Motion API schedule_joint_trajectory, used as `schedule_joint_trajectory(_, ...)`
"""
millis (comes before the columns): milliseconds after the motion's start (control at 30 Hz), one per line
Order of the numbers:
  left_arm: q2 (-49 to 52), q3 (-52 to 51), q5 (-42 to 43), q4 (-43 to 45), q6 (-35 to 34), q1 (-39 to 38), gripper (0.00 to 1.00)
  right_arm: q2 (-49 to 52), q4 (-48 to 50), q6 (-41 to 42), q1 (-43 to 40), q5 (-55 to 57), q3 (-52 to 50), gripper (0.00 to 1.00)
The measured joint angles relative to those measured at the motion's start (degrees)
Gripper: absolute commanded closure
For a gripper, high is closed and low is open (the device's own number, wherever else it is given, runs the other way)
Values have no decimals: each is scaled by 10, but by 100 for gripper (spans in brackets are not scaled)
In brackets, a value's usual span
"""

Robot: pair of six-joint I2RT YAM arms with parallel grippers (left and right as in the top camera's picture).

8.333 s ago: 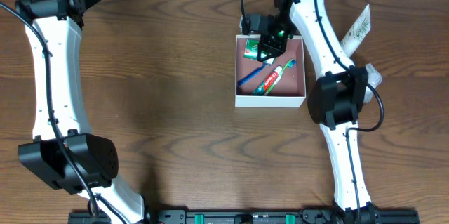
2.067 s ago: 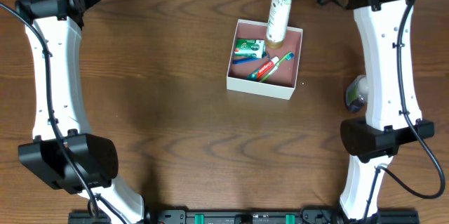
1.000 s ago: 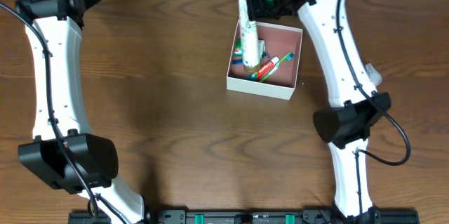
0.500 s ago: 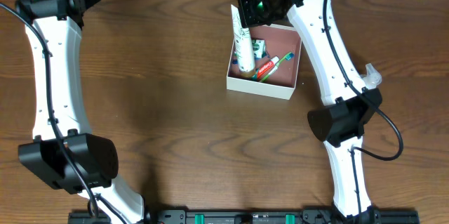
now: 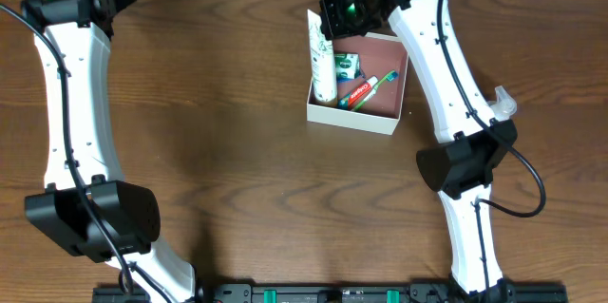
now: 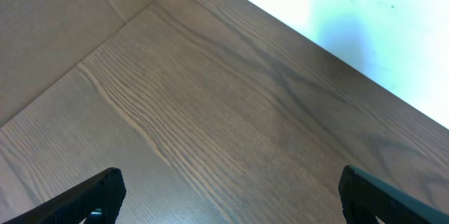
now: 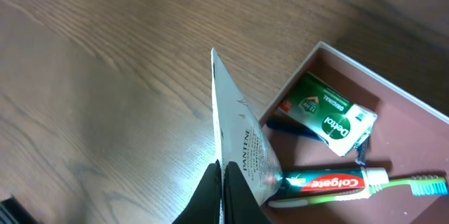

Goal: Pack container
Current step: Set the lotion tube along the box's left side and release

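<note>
The container (image 5: 351, 119), a white-walled box with a pink floor, sits right of the table's centre. Inside lie a green soap pack (image 5: 348, 62), a red-and-green toothpaste (image 5: 359, 92) and a green toothbrush (image 5: 380, 83). My right gripper (image 5: 334, 16) is shut on the flat crimped end of a white shampoo tube (image 5: 323, 56), which hangs over the container's left wall. In the right wrist view the gripper (image 7: 221, 182) pinches the tube (image 7: 242, 147) beside the rim (image 7: 291, 80), with the soap pack (image 7: 323, 115) and toothpaste (image 7: 330, 180) beyond. My left gripper (image 6: 228, 185) is open over bare wood.
A clear plastic item (image 5: 503, 104) lies on the table right of the right arm. The left arm stands along the table's left side. In the left wrist view the table's far edge meets a bright white wall (image 6: 365, 27).
My right gripper has carried the tube leftward, from over the container's inside to over its left wall. The left arm has not moved.
</note>
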Motion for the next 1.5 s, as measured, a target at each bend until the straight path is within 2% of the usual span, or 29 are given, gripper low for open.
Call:
schedule_joint_trajectory(233, 0, 0, 0, 0, 0, 0, 2, 0, 2, -37, 0, -2, -5, 99)
schedule_joint_trajectory(600, 0, 0, 0, 0, 0, 0, 2, -12, 53, -61, 0, -21, -90, 99)
schedule_joint_trajectory(900, 0, 0, 0, 0, 0, 0, 2, -16, 52, -69, 0, -27, -97, 99)
schedule_joint_trajectory(1333, 0, 0, 0, 0, 0, 0, 2, -28, -40, -78, 0, -7, -102, 91)
schedule_joint_trajectory(1500, 0, 0, 0, 0, 0, 0, 2, -36, -47, -78, -1, 9, -110, 81)
